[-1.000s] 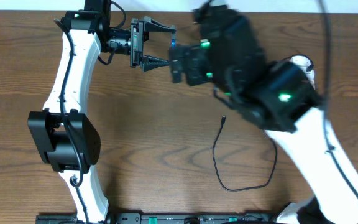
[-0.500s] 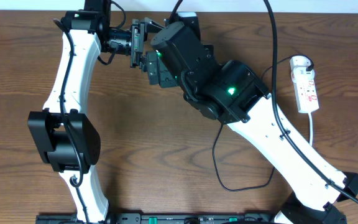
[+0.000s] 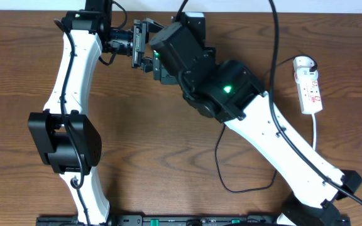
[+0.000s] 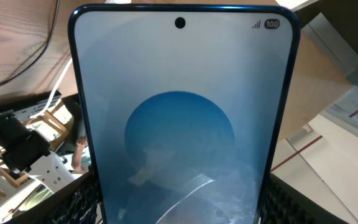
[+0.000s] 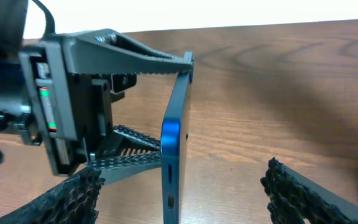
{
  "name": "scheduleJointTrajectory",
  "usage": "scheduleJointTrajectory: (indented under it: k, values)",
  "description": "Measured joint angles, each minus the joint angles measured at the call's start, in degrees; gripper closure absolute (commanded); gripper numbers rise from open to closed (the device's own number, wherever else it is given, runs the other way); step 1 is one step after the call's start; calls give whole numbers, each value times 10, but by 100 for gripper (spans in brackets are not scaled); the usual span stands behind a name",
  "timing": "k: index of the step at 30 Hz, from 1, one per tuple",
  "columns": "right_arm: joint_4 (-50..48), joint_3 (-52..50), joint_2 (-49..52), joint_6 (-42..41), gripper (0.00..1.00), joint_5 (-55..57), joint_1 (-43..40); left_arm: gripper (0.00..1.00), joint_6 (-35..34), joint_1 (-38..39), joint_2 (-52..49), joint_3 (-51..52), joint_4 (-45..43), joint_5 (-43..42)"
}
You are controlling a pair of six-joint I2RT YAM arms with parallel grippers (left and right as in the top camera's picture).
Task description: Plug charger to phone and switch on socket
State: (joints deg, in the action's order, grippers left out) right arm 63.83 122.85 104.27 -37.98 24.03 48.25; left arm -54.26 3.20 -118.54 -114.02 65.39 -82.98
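Note:
The phone (image 4: 182, 124), blue and cyan screen toward the camera, fills the left wrist view and is clamped between my left gripper's (image 4: 182, 211) jaws. The right wrist view shows the phone (image 5: 174, 143) edge-on and upright above the table, held top and bottom by the left gripper (image 5: 135, 59). My right gripper (image 5: 182, 177) is open, its two fingers either side of the phone's edge without touching. In the overhead view the left gripper (image 3: 144, 45) is at the back centre and the right arm hides the phone. The charger cable (image 3: 222, 160) loops on the table; its tip is hidden. The socket (image 3: 310, 86) lies far right.
The socket's white cord (image 3: 315, 135) runs toward the front right. The right arm's black body (image 3: 212, 78) spans the middle of the table. Bare wooden table (image 5: 278, 81) lies behind the phone. The table's back edge is close behind both grippers.
The right arm has swung left and back to the phone in the left gripper, uncovering the socket. The left arm, phone and cable have stayed put.

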Motion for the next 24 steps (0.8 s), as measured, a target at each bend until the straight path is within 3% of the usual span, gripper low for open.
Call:
scheduleJointTrajectory:
  k: [6,19,24]
  values:
    - [-5,0,21,-5,26,0,0,32,2,0,0,0,-3,0]
    - [-18,0,39,-6,31,22,0,32,9,0,0,0,-3,4]
    - [-30,0,50,-7,40,26,0,32,21,0,0,0,-3,4]
